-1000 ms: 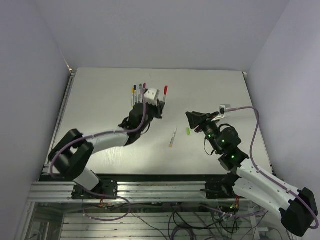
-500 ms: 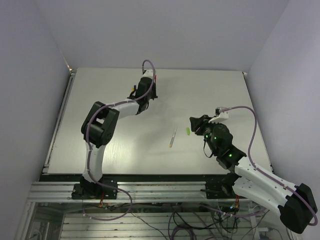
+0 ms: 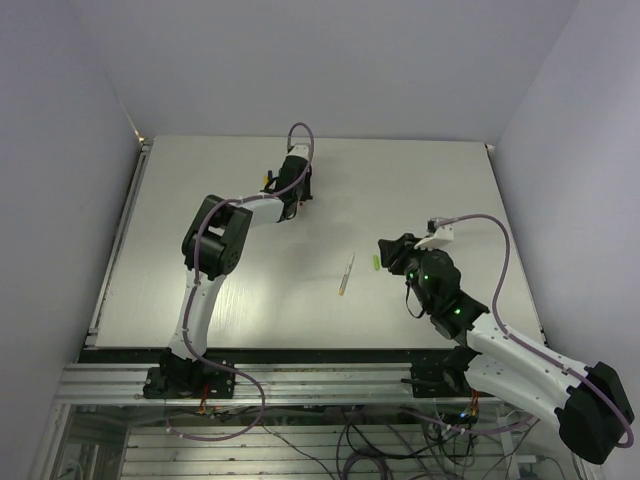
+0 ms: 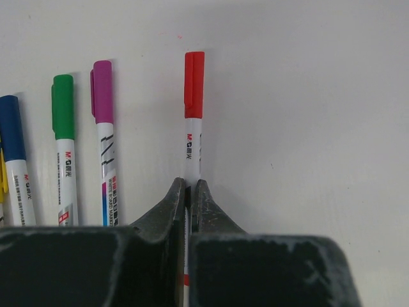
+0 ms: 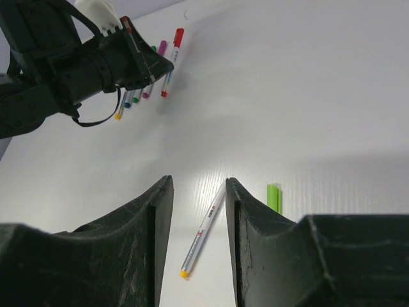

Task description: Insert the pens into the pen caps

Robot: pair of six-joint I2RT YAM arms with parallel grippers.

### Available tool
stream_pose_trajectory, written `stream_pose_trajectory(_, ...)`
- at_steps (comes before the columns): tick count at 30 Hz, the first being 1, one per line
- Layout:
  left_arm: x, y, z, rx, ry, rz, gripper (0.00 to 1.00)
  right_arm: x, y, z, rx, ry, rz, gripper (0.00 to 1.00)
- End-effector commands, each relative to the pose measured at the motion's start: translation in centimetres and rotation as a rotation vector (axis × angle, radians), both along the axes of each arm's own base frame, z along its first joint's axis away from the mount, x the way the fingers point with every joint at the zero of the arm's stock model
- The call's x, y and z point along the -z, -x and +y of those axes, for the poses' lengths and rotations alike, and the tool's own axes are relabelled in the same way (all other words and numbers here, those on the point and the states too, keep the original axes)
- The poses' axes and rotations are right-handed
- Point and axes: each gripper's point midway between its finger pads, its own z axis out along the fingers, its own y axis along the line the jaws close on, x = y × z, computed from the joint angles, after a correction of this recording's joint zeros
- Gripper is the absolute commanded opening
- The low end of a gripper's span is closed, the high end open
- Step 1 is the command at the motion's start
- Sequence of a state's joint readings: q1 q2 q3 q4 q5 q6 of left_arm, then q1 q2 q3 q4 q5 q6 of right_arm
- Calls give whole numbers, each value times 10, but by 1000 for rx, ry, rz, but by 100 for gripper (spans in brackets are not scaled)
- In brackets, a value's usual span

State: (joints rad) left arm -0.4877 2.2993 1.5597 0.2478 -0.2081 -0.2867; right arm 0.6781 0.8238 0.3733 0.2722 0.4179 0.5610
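- Roughly mid-table lies the one uncapped pen (image 3: 346, 273), a thin white plastic marker stick with a yellowish end. It rests flat on the pale grey tabletop (image 3: 200, 290), apart from everything else.
- Just beside it, to its right and not touching, lies a small lime-green plastic cap (image 3: 376, 262), also on its side.
- Judging by its looks, the uncapped pen is light and stiff, with a smooth round barrel that may roll or slip. A pinch across the middle of the barrel seems safest. The cap is tiny and could skitter away, so it should be held by its sides with the mouth left free.
- The right gripper (image 5: 199, 184) hangs above this pair with its dark fingers apart and nothing between them. In its wrist view the fingers frame the pen. The right arm is bent, reaching in from the near right corner.
- The left arm is stretched out toward the far side of the table. The left gripper (image 4: 190, 184) is clamped on the barrel of a white red-capped pen (image 4: 193, 137).
- Beside that pen lie magenta-capped (image 4: 103, 147), green-capped (image 4: 64, 153) and blue-capped (image 4: 14, 166) pens in a row.
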Motion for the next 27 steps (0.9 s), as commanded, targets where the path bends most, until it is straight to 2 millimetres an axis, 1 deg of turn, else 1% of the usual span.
stream_pose_trajectory(1, -1, -11, 8, -23, -44, -8, 7, 3, -1, 0, 6, -20, -1, 38)
stream_pose_trajectory(9, 9, -15, 24, -91, -101, 8, 8, 9, -1, -2, 13, -9, 9, 38)
stream_pose_trajectory(12, 7, -17, 28, -106, -118, 1, 10, 10, -1, -2, 14, -7, 12, 37)
stream_pose_trajectory(18, 3, -16, 35, -135, -136, -2, 25, 11, -1, -1, 12, -10, 12, 37)
stream_pose_trajectory(23, -11, -16, 31, -125, -104, -32, 40, 11, -1, 1, 6, -12, 12, 37)
stream_pose_trajectory(27, -27, -16, 29, -116, -84, -58, 44, 9, -1, 1, 6, -13, 9, 37)
